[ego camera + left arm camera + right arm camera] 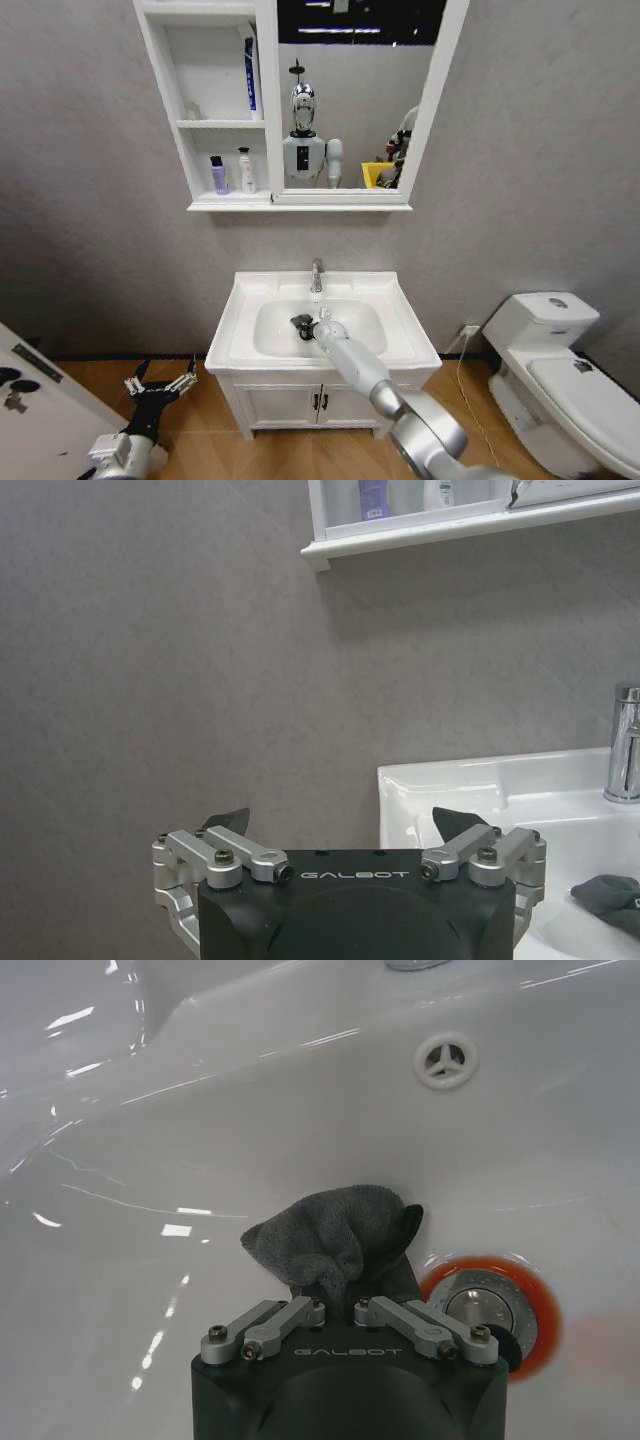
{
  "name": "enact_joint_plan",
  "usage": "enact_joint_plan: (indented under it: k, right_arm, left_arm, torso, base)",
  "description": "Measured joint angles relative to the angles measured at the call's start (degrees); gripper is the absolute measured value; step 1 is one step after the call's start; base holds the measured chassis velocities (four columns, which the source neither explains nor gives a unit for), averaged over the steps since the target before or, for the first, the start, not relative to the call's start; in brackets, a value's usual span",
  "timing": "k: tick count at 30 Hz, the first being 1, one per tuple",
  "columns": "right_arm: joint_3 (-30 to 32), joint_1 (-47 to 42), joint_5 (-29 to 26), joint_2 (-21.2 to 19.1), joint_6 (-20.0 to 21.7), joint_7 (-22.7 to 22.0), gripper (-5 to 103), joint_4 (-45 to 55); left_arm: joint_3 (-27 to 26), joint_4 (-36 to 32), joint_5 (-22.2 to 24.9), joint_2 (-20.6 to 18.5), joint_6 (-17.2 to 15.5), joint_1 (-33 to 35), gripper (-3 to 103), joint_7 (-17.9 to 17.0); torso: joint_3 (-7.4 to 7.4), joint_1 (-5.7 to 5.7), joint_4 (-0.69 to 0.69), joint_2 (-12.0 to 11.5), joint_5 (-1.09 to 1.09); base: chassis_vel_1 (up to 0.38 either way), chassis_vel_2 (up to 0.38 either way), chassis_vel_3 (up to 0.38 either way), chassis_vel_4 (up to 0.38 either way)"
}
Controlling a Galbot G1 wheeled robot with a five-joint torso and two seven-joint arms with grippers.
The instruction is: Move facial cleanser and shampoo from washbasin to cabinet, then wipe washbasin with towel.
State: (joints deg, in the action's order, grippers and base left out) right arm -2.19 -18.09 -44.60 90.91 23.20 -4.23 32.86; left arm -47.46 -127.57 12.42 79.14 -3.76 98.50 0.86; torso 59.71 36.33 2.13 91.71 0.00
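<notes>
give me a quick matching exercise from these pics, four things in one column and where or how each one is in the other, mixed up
Things:
1. towel
2. left gripper
3. purple bottle
4. right gripper

Places or states:
A. on the cabinet's lower shelf
B. open, low beside the washbasin
C. bunched in the bowl by the drain
D. shut on the cloth

Pairs: 1-C, 2-B, 3-A, 4-D

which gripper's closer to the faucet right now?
Right. The right gripper is down in the washbasin bowl, shut on the towel, just in front of the faucet. The left gripper hangs open, low beside the washbasin's left edge.
</notes>
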Motion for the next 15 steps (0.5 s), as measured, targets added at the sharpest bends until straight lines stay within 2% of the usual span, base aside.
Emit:
enact_joint_plan:
  k: [9,14,15]
  right_arm:
    - [0.8,-2.0,0.2,-4.3,0.0,0.1,8,1.3]
    - [0.1,-3.8,-1.2,-8.9,0.5,-1.9,8,5.2]
    - [0.0,-4.1,-1.3,-9.7,0.6,-2.2,8,5.9]
  left_arm:
    - [0.0,0.0,0.0,0.0,0.0,0.0,100,0.0]
    - [0.0,0.0,0.0,0.0,0.0,0.0,100,0.0]
    - [0.0,0.0,0.0,0.0,0.0,0.0,100,0.0]
  torso:
    - [-0.01,-0.01,-0.01,0.0,0.02]
    - [-0.02,-0.02,0.04,0.0,0.04]
    - [-0.02,-0.02,-0.02,0.0,-0.01]
  base:
    - [0.0,0.0,0.0,0.0]
    - [0.0,0.0,0.0,0.0]
    - [0.0,0.0,0.0,0.0]
